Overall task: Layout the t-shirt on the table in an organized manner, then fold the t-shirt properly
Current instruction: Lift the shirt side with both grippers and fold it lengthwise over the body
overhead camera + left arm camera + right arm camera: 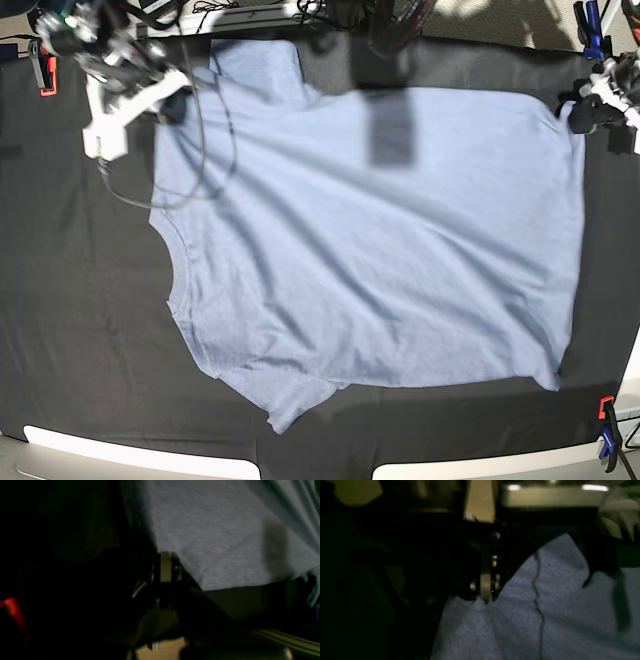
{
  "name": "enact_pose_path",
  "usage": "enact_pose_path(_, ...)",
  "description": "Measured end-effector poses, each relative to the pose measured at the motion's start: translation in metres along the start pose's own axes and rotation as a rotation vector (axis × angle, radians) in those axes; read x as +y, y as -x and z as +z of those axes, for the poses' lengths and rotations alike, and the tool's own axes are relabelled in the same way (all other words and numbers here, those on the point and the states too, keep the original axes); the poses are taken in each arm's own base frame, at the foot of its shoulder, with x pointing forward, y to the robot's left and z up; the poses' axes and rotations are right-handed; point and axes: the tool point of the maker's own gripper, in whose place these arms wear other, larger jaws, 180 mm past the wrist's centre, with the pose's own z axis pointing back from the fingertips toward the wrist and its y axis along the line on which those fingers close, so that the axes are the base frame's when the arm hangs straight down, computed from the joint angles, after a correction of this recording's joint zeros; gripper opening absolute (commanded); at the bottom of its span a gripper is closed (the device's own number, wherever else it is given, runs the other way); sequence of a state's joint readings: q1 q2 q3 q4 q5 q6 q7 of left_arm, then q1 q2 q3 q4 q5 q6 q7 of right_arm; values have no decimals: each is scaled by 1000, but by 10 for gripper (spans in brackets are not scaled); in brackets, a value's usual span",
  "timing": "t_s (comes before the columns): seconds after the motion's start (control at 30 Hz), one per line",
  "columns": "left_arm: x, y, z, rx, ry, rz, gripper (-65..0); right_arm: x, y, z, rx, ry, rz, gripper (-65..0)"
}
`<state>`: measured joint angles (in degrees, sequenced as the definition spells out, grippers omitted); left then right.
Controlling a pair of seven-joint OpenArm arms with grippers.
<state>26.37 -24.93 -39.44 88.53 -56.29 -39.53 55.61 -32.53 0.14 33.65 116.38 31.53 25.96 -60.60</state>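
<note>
2 end effectors, left (165, 566) and right (486, 587), each pinching 1 t-shirt (380, 250)

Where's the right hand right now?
In the base view the right hand is at the upper left, shut on the t-shirt near its far sleeve, close to the table's back edge.

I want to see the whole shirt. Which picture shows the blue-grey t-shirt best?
The base view: the plain light blue-grey cotton t-shirt lies spread whole on the black cloth table. Both wrist views show only dim, close patches of its fabric.
</note>
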Motion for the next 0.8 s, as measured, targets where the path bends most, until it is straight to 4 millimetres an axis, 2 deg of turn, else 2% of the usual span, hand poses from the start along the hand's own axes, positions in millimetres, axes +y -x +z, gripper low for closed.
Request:
enact_pose_path(0.07, 3, 1, 12, 9, -33, -31, -650, -4, 11, 4, 31, 12, -10, -650)
enact_pose_path(0.23, 14, -10, 41, -25, -112, -71, -650, 1, 29, 10, 74, -27, -17, -650)
enact_pose_path(0.47, 26, -8, 62, -31, -170, -62, -650, 2, 27, 10, 61, -31, -6, -650)
enact_pose_path(0.63, 24, -26, 60, -124, -166, -66, -650, 7, 2, 3, -11, -48, 23, -650)
enact_pose_path(0.73, 19, -36, 49, -142, -144, -80, -650, 17, -26, -5, -71, -73, 72, -650)
enact_pose_path(0.8, 13, -52, 41, -192, -123, -93, -650, 25, -46, -11, -114, -88, 108, -650)
